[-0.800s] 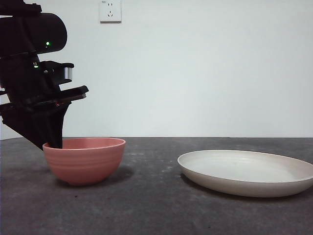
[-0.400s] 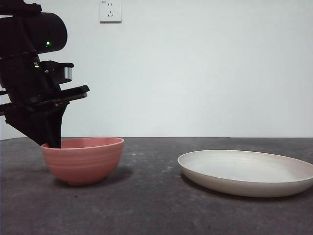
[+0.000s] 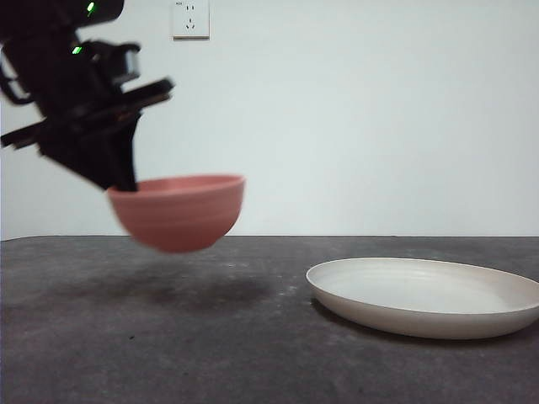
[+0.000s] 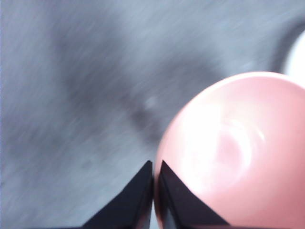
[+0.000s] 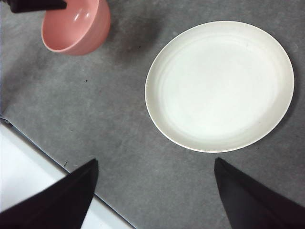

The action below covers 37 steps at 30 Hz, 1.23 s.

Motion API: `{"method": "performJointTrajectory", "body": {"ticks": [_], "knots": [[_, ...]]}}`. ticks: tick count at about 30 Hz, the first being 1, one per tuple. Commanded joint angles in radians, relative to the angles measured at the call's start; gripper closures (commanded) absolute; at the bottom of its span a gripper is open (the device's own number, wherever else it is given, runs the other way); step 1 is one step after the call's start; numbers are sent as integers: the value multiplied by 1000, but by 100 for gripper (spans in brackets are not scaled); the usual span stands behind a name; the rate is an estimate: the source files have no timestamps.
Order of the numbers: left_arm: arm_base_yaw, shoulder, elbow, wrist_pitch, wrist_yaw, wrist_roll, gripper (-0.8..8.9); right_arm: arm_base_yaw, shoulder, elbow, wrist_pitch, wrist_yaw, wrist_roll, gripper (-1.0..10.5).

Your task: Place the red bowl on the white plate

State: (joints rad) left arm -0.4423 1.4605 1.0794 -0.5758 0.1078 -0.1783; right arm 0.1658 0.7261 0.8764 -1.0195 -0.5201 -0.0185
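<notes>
One bowl, one plate, two of my grippers

I count a single red bowl [image 3: 178, 211] at the left of the front frame, and a single white plate [image 3: 425, 295] at lower right. My left gripper [image 4: 153, 179] is one and my right gripper [image 5: 155, 186] a second, each with two black jaws. On the wall at the top is what looks like one socket [image 3: 189, 18], though it is small.

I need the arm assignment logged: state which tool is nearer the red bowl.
Left. The left tool is shut on the red bowl at its rim, holding it above the table. The right tool waits apart, open, above the table near the white plate.
</notes>
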Motion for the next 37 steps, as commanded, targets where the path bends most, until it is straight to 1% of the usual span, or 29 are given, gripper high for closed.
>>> {"method": "performJointTrajectory", "body": {"ticks": [1,8,10,16,28,37], "knots": [[-51,8,66,-2,6,-23,798,3,4,21,10,1,11,558],[-158,76,194,6,5,-25,797,3,4,21,24,2,22,558],[-180,111,229,11,5,-25,797,3,4,21,32,1,34,558],[-232,243,308,24,5,-26,797,3,3,22,36,1,38,558],[-306,522,482,40,5,-25,798,2,3,22,40,5,45,558],[-332,637,568,51,5,-23,798,2,4,22,40,31,45,558]]}}
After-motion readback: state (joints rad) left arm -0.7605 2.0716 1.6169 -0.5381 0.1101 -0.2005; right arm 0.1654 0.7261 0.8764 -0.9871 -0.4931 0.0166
